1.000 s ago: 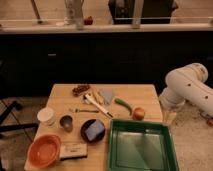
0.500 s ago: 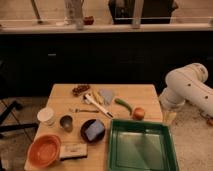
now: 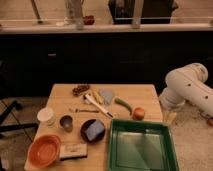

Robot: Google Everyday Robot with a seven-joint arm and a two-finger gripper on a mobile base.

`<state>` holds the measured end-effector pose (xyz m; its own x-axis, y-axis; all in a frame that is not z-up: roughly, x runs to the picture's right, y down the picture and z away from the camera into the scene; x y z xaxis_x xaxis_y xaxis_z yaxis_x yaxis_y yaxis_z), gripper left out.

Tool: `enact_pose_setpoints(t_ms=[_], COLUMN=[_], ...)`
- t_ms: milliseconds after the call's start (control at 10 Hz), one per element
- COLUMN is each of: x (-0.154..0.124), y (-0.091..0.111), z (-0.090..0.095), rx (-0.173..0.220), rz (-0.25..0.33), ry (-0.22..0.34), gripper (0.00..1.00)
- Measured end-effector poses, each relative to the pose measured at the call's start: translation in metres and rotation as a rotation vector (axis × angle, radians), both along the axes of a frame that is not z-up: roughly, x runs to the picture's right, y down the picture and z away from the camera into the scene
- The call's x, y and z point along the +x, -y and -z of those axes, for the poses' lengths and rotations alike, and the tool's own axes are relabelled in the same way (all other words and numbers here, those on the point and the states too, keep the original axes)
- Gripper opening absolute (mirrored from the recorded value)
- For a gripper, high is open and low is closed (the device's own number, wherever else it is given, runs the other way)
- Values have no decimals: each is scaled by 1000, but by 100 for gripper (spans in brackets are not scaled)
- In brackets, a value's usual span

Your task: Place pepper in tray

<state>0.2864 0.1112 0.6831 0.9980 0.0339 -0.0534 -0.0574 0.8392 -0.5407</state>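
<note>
Pepper [image 3: 123, 105] just behind tray [image 3: 142, 123] rim, claw [image 3: 170, 117] beyond table [image 3: 65, 95] right edge, claw state unclear

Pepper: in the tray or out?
Out: pepper lies on the table, outside the tray; tool hangs beside the table's right edge.

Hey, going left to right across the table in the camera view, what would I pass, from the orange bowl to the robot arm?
Orange bowl → small metal cup → dark bowl → pepper → round orange fruit → pincer, hanging just past the table on its right side. The green tray spans several of these, so it is left out.
</note>
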Motion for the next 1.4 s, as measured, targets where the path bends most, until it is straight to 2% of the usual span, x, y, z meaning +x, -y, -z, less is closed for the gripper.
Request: enact_pose_setpoints(t_ms=[1100, 1200, 1300, 1400], x=[-1, -3, -17, -24], y=[1, 3, 9, 13], z=[-1, -6, -16, -22], rx=[4, 8, 13, 20], rz=[-11, -36, -60, -66], ry=[-3, -18, -26, -33], gripper=[80, 80, 80, 80])
